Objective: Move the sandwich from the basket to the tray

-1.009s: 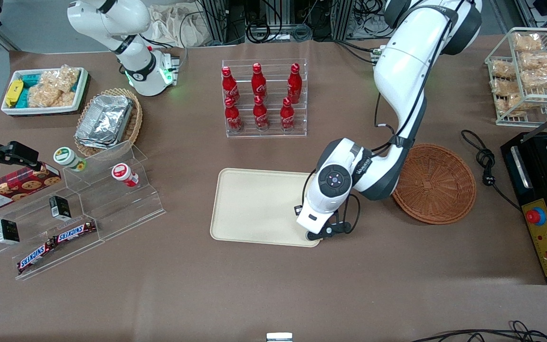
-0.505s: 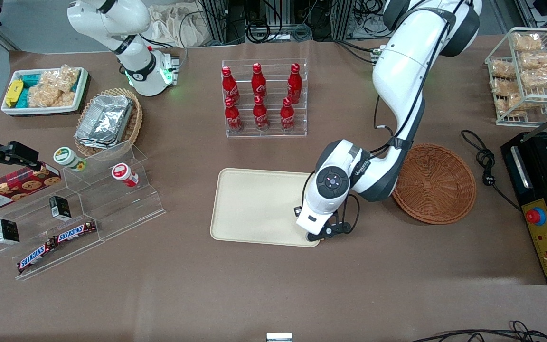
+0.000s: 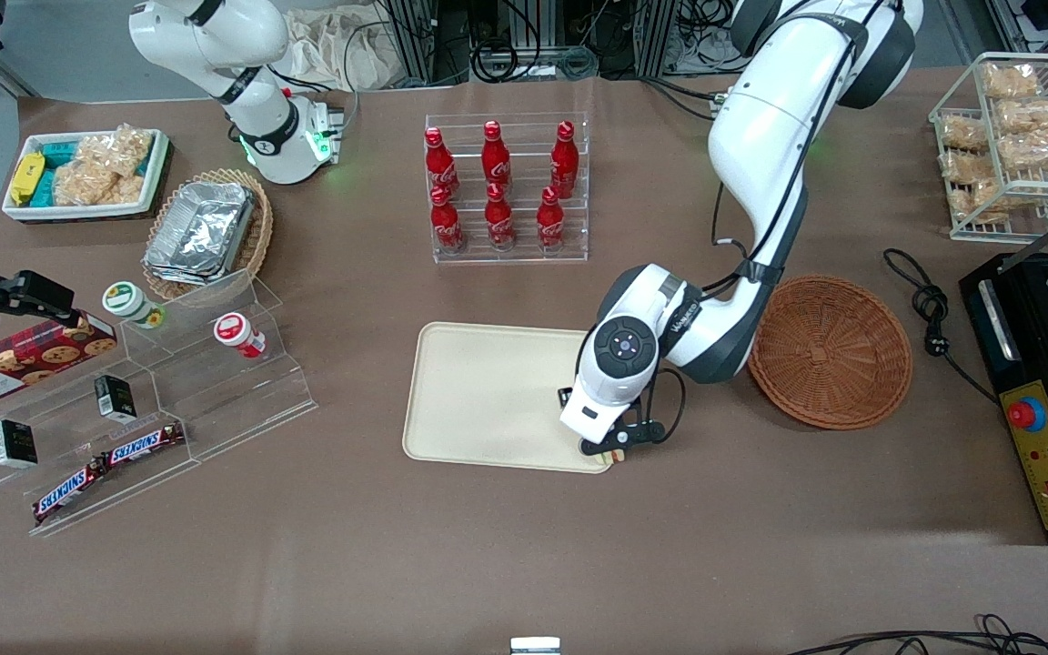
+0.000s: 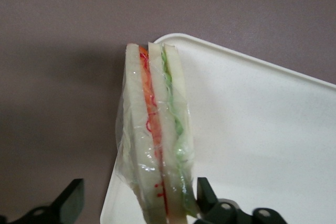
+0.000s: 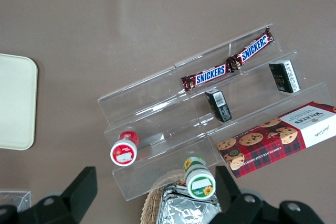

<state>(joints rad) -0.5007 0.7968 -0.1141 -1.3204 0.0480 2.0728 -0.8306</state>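
Note:
The sandwich [image 4: 157, 140], a wrapped wedge with cream bread and orange and green filling, stands on edge over the corner of the cream tray [image 4: 262, 129] nearest the front camera on the basket's side. My left gripper [image 4: 137, 192] is open around it. One finger [image 4: 206, 195] touches the green-filling side, while the other finger [image 4: 71, 200] stands apart from the wrap. In the front view the gripper [image 3: 610, 448] hangs over that tray [image 3: 488, 391] corner and only a tip of the sandwich [image 3: 616, 456] shows under it. The reddish-brown basket [image 3: 829, 350] beside the tray holds nothing.
A clear rack of red bottles [image 3: 506, 186] stands farther from the front camera than the tray. A black appliance [image 3: 1047, 382] and a white wire rack of snacks [image 3: 1015, 146] sit at the working arm's end. Clear display steps [image 3: 160, 391] with snacks lie toward the parked arm's end.
The wrist has shifted slightly toward the parked arm's end of the table. A tip of the sandwich now shows below the gripper at the tray corner.

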